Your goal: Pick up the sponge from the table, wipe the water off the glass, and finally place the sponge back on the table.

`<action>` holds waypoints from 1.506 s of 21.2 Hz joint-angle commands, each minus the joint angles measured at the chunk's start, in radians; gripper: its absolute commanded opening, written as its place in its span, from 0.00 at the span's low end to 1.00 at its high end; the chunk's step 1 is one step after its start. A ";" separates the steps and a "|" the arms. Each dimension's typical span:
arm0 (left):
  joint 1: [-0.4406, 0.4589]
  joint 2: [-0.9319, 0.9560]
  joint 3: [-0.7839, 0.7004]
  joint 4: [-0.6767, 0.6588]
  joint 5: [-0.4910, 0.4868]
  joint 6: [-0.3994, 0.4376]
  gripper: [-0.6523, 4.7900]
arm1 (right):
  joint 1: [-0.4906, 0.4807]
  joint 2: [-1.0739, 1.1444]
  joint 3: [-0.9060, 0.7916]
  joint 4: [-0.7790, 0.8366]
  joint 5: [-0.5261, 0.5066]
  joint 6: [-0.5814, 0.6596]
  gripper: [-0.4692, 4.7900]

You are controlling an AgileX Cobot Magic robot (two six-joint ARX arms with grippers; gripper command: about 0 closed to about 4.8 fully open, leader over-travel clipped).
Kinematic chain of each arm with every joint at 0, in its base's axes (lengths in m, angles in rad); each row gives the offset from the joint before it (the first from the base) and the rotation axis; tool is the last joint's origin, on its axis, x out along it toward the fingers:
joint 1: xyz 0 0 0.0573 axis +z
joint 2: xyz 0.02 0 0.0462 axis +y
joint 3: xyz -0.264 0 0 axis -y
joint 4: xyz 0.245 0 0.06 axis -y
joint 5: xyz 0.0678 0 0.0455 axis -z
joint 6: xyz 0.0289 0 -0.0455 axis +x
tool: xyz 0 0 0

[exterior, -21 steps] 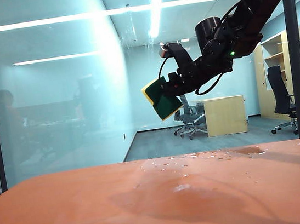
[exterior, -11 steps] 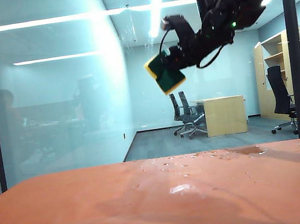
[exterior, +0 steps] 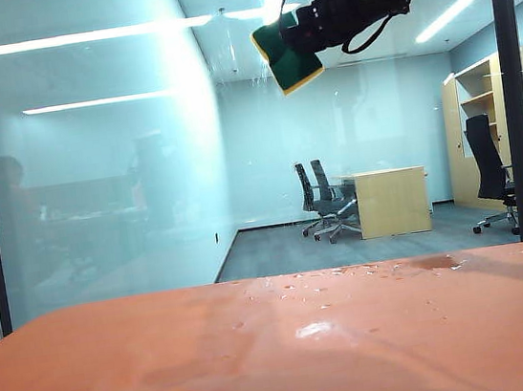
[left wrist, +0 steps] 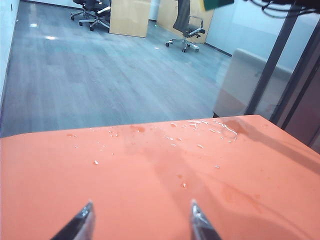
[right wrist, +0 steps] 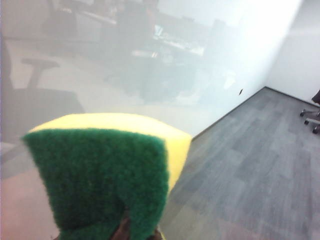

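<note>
One stroke up: right gripper (exterior: pixel 303 38), pinching sponge (exterior: pixel 286 55), rose along glass (exterior: pixel 105 177); wiping underway. Left gripper (left wrist: pixel 141 222) spread, over table (left wrist: pixel 150 200).

High against the glass (exterior: pixel 95 179), the right tool (exterior: pixel 304 40) grips the sponge (exterior: pixel 286 55), green face outward; water droplets (exterior: pixel 317 327) glint on the orange bench (exterior: pixel 170 381) below.
</note>
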 commanded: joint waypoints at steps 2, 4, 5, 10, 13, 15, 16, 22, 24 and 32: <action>0.000 0.002 0.004 0.009 -0.003 0.002 0.57 | 0.000 -0.002 0.005 0.005 0.008 0.005 0.08; 0.000 0.002 0.004 0.009 -0.003 0.002 0.57 | 0.000 0.004 0.002 -0.001 0.007 0.005 0.08; 0.000 0.002 0.004 0.009 -0.003 0.002 0.57 | 0.000 0.013 0.002 -0.012 0.004 0.005 0.08; 0.000 0.002 0.004 0.008 -0.003 0.002 0.57 | 0.000 0.060 0.002 -0.076 0.000 0.005 0.08; 0.000 0.002 0.004 0.009 -0.003 0.002 0.57 | 0.013 0.107 0.002 -0.079 -0.022 0.005 0.08; 0.000 0.002 0.004 0.009 -0.003 0.002 0.57 | 0.037 0.133 0.002 -0.081 -0.022 0.004 0.08; 0.000 0.002 0.004 0.009 -0.003 0.002 0.57 | 0.046 0.142 0.002 -0.080 -0.021 0.003 0.08; 0.000 0.002 0.004 0.009 -0.003 0.005 0.57 | 0.111 0.216 0.002 -0.083 0.013 -0.023 0.08; 0.000 0.002 0.004 0.009 -0.003 0.006 0.57 | 0.112 0.243 0.002 -0.091 0.026 -0.023 0.08; 0.000 0.002 0.004 0.008 -0.002 0.005 0.57 | 0.106 0.264 0.004 -0.053 0.079 -0.027 0.08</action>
